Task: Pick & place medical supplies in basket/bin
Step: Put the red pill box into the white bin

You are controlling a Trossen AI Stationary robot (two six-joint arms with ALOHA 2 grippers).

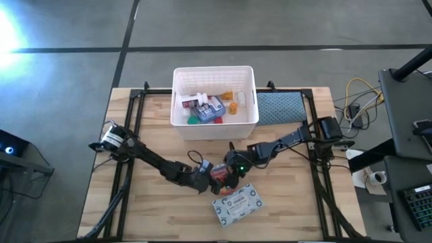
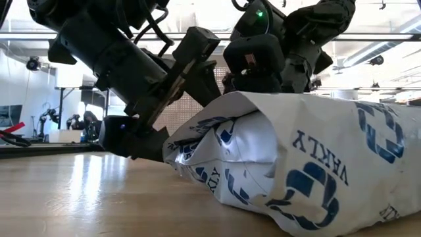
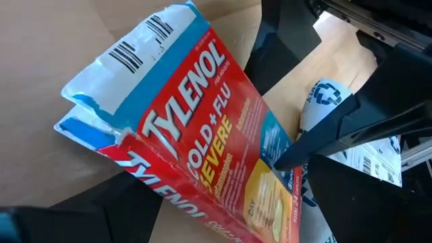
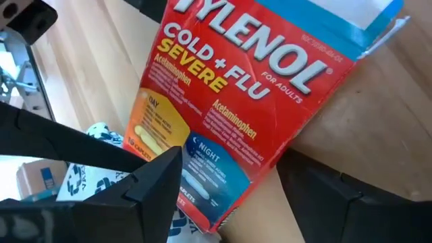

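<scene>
Both hands meet at the red Tylenol box (image 3: 202,142) mid-bench: left hand (image 1: 202,177) and right hand (image 1: 233,169) each clamp it. The grey-white packet (image 1: 236,202) lies just beside; the basket (image 1: 214,121) sits well apart.

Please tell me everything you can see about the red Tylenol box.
The red Tylenol box is thin cardboard, printed "Cold + Flu Severe" in white and yellow, with a blue-and-white end whose flaps look torn open and a barcode. It is tilted, near the table's front middle, between the left gripper and the right gripper. Dark fingers from both arms overlap it. A white-and-blue packet lies just beside it.
</scene>
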